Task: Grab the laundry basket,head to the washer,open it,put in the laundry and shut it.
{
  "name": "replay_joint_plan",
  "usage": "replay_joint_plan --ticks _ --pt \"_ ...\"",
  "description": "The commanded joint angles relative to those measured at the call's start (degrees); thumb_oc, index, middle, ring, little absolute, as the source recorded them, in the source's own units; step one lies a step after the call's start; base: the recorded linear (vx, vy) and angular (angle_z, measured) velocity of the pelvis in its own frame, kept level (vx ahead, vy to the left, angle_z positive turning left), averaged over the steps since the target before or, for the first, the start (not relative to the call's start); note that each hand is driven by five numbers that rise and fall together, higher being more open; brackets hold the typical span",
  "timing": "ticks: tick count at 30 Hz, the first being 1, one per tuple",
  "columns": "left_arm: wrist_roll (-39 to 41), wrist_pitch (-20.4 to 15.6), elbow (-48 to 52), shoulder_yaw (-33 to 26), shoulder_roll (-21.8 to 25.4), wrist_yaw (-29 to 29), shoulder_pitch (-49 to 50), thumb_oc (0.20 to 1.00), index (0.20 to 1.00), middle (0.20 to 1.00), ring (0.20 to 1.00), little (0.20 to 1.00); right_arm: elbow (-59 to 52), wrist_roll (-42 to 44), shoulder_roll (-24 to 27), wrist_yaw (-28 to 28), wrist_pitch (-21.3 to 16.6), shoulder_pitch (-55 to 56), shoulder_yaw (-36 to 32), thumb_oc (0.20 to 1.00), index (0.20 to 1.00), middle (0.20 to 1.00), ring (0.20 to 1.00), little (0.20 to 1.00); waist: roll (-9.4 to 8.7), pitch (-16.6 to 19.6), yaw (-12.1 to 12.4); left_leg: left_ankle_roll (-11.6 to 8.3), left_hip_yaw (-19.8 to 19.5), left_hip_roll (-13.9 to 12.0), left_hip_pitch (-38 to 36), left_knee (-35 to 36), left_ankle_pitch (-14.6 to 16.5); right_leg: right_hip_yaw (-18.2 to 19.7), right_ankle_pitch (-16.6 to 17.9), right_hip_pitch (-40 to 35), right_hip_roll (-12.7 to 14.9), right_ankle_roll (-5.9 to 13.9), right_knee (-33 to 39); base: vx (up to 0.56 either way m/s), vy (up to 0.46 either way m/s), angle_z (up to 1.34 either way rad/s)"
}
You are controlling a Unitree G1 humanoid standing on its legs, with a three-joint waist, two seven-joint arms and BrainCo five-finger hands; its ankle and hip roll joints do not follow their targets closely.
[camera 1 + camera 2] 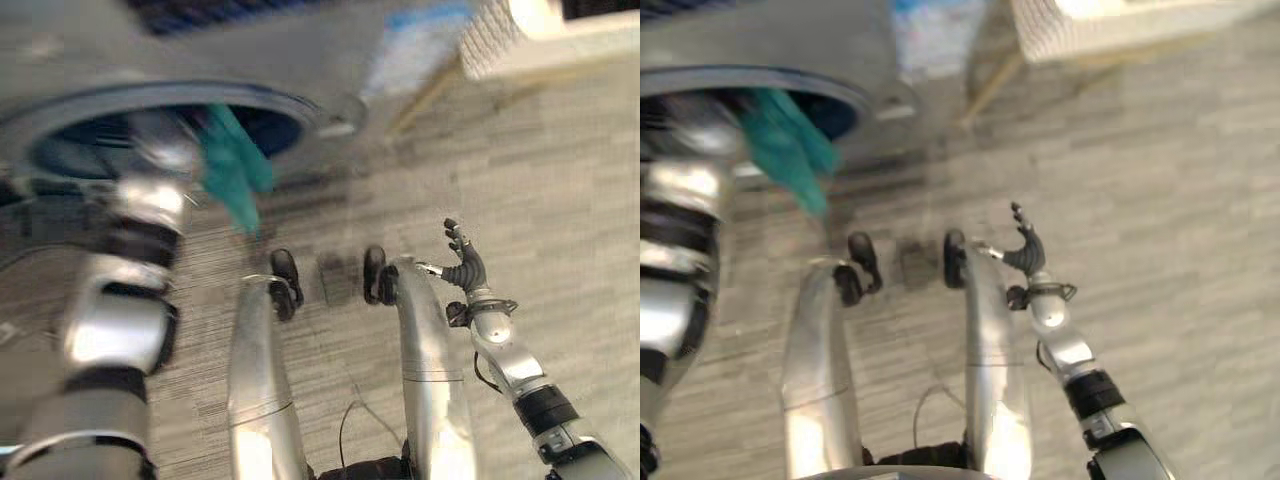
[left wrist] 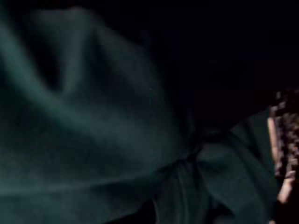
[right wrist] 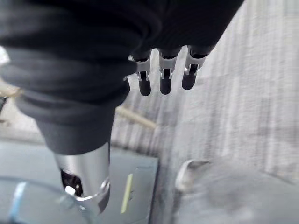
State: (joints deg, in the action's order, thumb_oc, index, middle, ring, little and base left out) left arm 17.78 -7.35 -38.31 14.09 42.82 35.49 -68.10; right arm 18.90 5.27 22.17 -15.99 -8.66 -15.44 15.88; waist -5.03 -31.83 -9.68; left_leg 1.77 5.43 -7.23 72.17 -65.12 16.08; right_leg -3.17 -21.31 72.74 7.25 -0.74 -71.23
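The teal cloth (image 1: 232, 165) hangs half out of the washer's round opening (image 1: 300, 110), so it could slip to the floor; left hand's grip hidden inside, right hand (image 1: 462, 258) idle, fingers loose.

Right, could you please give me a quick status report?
Left arm reaching into the washer opening, fingers hidden. Teal laundry draped over the drum rim. Right hand open, holding nothing.
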Motion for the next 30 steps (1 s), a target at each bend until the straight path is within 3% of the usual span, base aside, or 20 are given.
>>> replay_joint_plan --ticks 1,3,4,5,7,9,14,19,22,25,30 --pt "-2.72 -3.62 -0.05 2.35 2.32 4.73 0.43 0.200 0.200 0.200 0.200 0.200 -5.21 2.04 0.93 0.93 -4.82 4.85 -1.73 1.000 1.000 1.000 1.000 1.000 2.09 8.75 0.22 0.33 -3.43 -1.01 -2.08 4.41 2.82 -0.27 1.73 -3.16 -1.15 0.56 13.07 0.00 0.001 -0.13" --pt "-3.07 -3.23 -1.26 3.85 5.42 5.91 -3.15 0.200 0.200 0.200 0.200 0.200 -6.45 2.57 2.00 1.63 -5.43 4.84 -1.72 1.000 1.000 1.000 1.000 1.000 2.25 8.70 -0.23 0.36 -3.61 -1.40 -0.80 4.25 2.79 -0.37 2.03 -1.95 -1.41 0.76 13.21 0.00 -0.002 -0.07" --pt "-3.59 -2.91 -2.11 4.97 7.02 6.16 -4.99 0.743 0.743 0.743 0.743 0.743 -7.14 2.88 2.62 2.16 -5.55 4.91 -1.76 1.000 1.000 1.000 1.000 1.000 2.38 8.77 -0.41 0.31 -3.62 -1.64 0.18 4.21 2.66 -0.30 2.36 -1.17 -1.74 0.89 13.60 0.00 0.000 -0.08" --pt "-4.20 -1.42 -6.44 8.74 9.10 3.83 -8.41 1.000 1.000 1.000 1.000 1.000 -7.46 3.64 4.21 2.95 -5.86 4.52 -1.53 1.000 1.000 1.000 1.000 1.000 2.81 8.91 -0.96 0.25 -3.82 -1.78 1.61 4.05 2.31 -0.47 2.97 -0.15 -1.89 1.17 14.04 -0.02 -0.009 -0.13" --pt "-4.66 0.10 -14.11 13.67 9.33 -3.85 -10.82 1.000 1.000 1.000 1.000 1.000 -6.58 2.73 5.89 3.46 -5.05 3.19 -1.12 1.000 1.000 1.000 1.000 1.000 3.21 8.75 -0.99 0.04 -4.44 -1.68 3.10 3.95 1.34 -0.94 3.44 0.84 -1.98 1.49 13.92 -0.01 -0.034 -0.13" --pt "-5.90 0.70 -16.97 13.40 6.91 -8.89 -5.90 1.000 1.000 1.000 1.000 1.000 -6.61 1.74 5.90 4.26 -4.65 3.68 -1.17 1.000 1.000 1.000 1.000 1.000 3.32 9.42 -0.54 0.00 -4.72 -1.50 3.03 3.67 1.21 -1.39 3.34 0.93 -2.23 1.26 13.45 0.01 -0.016 -0.01" --pt "-7.51 0.55 -16.16 10.95 3.33 -13.59 3.23 1.000 1.000 1.000 1.000 1.000 -4.53 1.17 5.31 4.57 -4.37 4.41 -1.51 1.000 1.000 1.000 1.000 1.000 3.43 10.76 0.28 -0.47 -5.19 -1.05 2.31 4.57 0.80 -1.91 3.36 0.18 -2.04 0.76 13.95 -0.01 -0.003 0.11" --pt "-9.54 0.18 -10.67 8.56 2.35 -13.97 10.27 1.000 1.000 1.000 1.000 1.000 -3.85 1.08 4.99 4.54 -4.21 4.49 -1.95 1.000 1.000 1.000 1.000 1.000 3.63 11.28 0.93 -0.99 -5.27 -0.73 1.18 6.13 0.25 -2.33 3.59 -1.02 -1.80 0.68 15.27 -0.02 -0.003 0.16" --pt "-11.89 -0.28 -2.95 2.05 -3.19 -13.43 25.04 1.000 1.000 1.000 1.000 1.000 -0.39 -0.15 3.14 3.40 -2.84 3.54 -2.12 1.000 1.000 1.000 1.000 1.000 3.40 11.76 3.40 -1.90 -5.00 0.02 -4.86 12.76 -1.37 -3.20 4.86 -6.45 -1.12 1.07 19.83 -0.07 0.010 0.14" --pt "-11.54 -0.41 -0.62 -0.04 -6.77 -13.93 30.65 1.000 1.000 1.000 1.000 1.000 0.93 -0.75 2.62 2.78 -1.93 3.18 -1.75 1.000 1.000 1.000 1.000 1.000 3.26 11.62 3.96 -2.21 -4.60 0.41 -9.21 16.82 -2.43 -3.43 5.84 -10.24 -1.01 1.44 23.09 -0.04 0.005 0.16" --pt "-8.18 -1.56 5.71 -3.11 -15.80 -17.08 46.12 1.000 1.000 1.000 1.000 1.000 4.74 -2.12 1.28 2.56 0.99 4.14 -2.19 1.000 1.000 1.000 1.000 1.000 2.82 11.31 6.03 -3.21 -3.56 1.91 -25.56 30.97 -6.14 -4.57 9.03 -25.82 -0.96 2.65 35.51 0.00 -0.004 0.20"
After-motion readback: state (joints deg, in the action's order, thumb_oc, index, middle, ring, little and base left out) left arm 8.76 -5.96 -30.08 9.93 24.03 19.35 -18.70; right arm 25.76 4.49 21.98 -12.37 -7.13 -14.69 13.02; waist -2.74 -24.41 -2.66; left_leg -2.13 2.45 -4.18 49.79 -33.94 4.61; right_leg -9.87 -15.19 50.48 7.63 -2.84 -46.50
